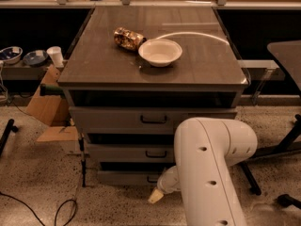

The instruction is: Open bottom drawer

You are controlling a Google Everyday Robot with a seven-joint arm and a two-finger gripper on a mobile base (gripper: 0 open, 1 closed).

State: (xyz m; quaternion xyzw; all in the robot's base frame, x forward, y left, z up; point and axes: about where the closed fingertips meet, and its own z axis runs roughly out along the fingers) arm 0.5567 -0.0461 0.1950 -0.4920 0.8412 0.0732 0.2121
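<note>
The bottom drawer (124, 177) is the lowest and narrowest grey front of the cabinet, and it looks closed. Its small black handle (151, 179) shows only partly beside my arm. My white arm (209, 168) fills the lower right and hides the right part of the lower two drawers. My gripper (156, 195) is low, just in front of and slightly below the bottom drawer's handle, with a cream tip pointing down to the left. The mid-width middle drawer (127, 153) and the wide top drawer (117, 119) are closed.
A white bowl (160, 52) and a can on its side lie on the cabinet top (94, 65). A cardboard box (47, 105), a cup (55, 56) and dishes (11, 54) are at the left. A cable (63, 210) lies on the floor. A chair base (277, 147) is at the right.
</note>
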